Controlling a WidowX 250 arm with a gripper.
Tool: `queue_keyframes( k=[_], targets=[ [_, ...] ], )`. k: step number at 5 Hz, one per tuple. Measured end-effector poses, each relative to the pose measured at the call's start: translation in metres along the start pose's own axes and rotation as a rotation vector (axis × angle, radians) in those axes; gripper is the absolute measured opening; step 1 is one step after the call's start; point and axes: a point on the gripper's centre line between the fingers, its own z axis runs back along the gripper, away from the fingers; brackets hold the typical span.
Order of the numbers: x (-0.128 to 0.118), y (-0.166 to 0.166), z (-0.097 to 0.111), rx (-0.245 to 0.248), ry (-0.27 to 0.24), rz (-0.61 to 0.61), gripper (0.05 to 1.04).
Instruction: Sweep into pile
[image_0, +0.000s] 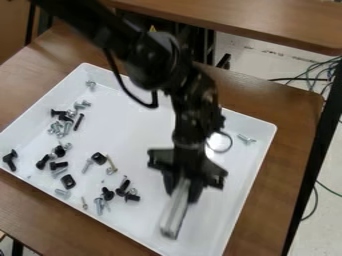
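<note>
The gripper (180, 194) is grasping a pale, straight-edged bar (175, 212) by its upper part, probably leaving the long side free to serve as a sweeping blade. The bar is slanting down into the near part of the white tray (123, 122), its lower end sitting close to the near wall. Loose screws and bolts (107, 193) are lying scattered across the left half; a stray screw (246, 138) is resting by the right wall, near a ring (230, 144) beside the arm (194, 100). White floor is separating bar from clusters, seemingly allowing a leftward stroke, though the walls could be catching its end.
</note>
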Motion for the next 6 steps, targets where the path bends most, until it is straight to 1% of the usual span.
queue_keyframes(
  k=[1, 2, 3, 4, 5, 6],
  targets=[
    [-0.004, -0.004, -0.009, -0.039, -0.001, 0.003, 0.356],
    [0.0, 0.017, -0.018, 0.07, 0.051, -0.031, 0.356],
    [0.007, 0.041, -0.023, 0.127, 0.058, -0.097, 0.356],
    [0.014, 0.07, -0.025, 0.147, 0.047, -0.111, 0.356],
    [0.023, 0.118, -0.024, 0.178, 0.049, -0.076, 0.356],
    [0.029, 0.163, -0.022, 0.209, 0.036, -0.051, 0.356]
  ],
)
